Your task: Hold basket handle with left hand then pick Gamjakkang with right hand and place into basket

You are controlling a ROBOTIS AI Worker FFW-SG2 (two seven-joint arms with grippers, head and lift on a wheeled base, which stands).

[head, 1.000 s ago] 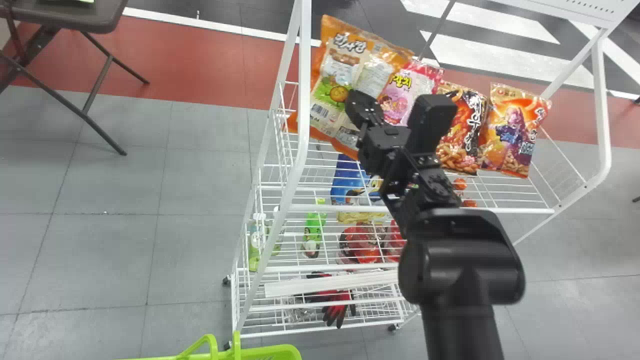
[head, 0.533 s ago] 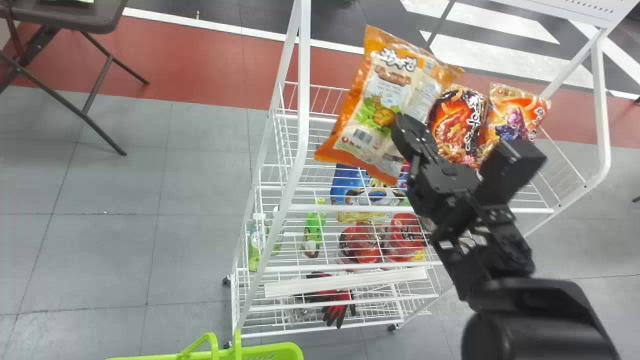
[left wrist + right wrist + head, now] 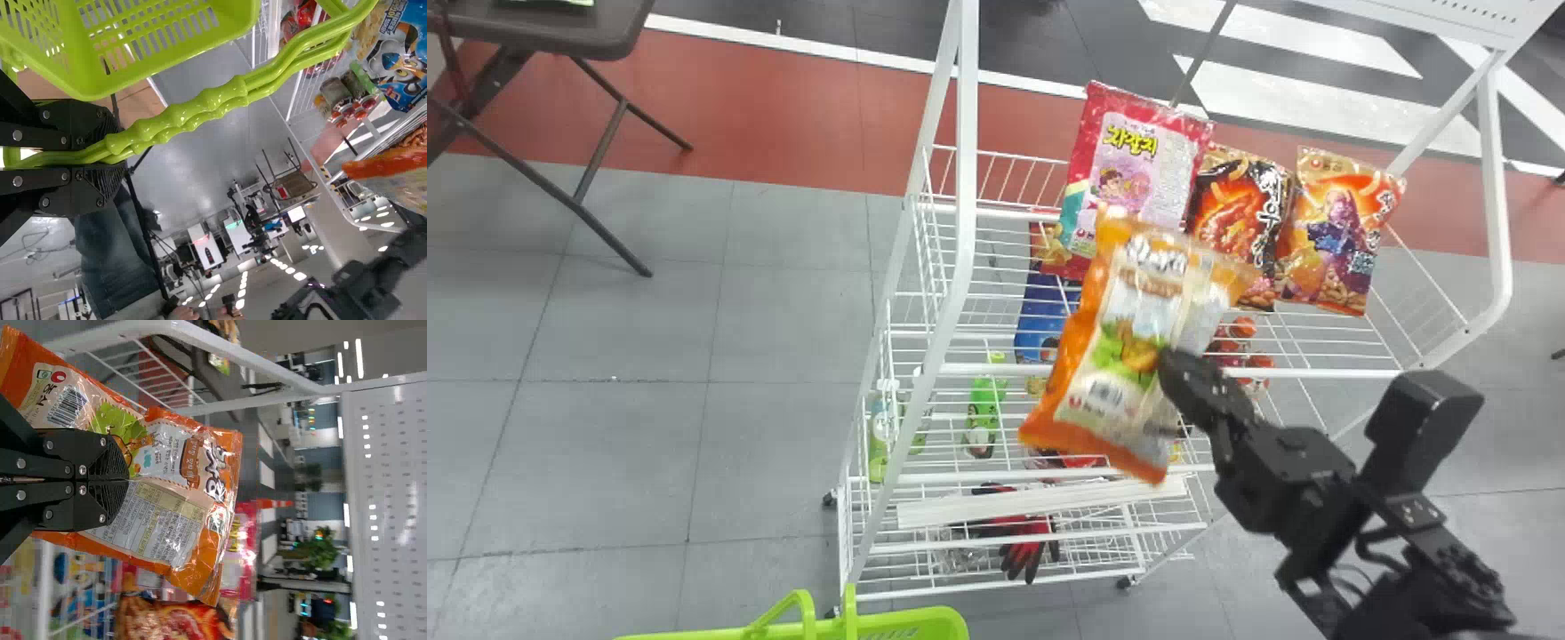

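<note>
The right gripper (image 3: 1169,378) holds the orange Gamjakkang bag (image 3: 1098,364) by its right side, in front of the rack's upper basket. In the right wrist view the right gripper (image 3: 127,479) is shut on the bag (image 3: 193,470), pinching its middle. Green basket (image 3: 907,626) lies at the bottom edge of the head view. In the left wrist view the left gripper (image 3: 100,157) is shut on the green handle (image 3: 213,100) of the basket (image 3: 120,60).
The white wire rack (image 3: 960,222) stands ahead, its upper shelf bearing a pink bag (image 3: 1138,169), a dark shrimp bag (image 3: 1240,213) and an orange-purple bag (image 3: 1343,227). Lower shelves carry bottles, red packs and gloves (image 3: 1027,542). A folding table (image 3: 543,31) is at far left.
The right arm has drawn the orange bag down and toward the robot from the upper shelf, swinging to the right and uncovering the pink bag. The green basket has barely shifted.
</note>
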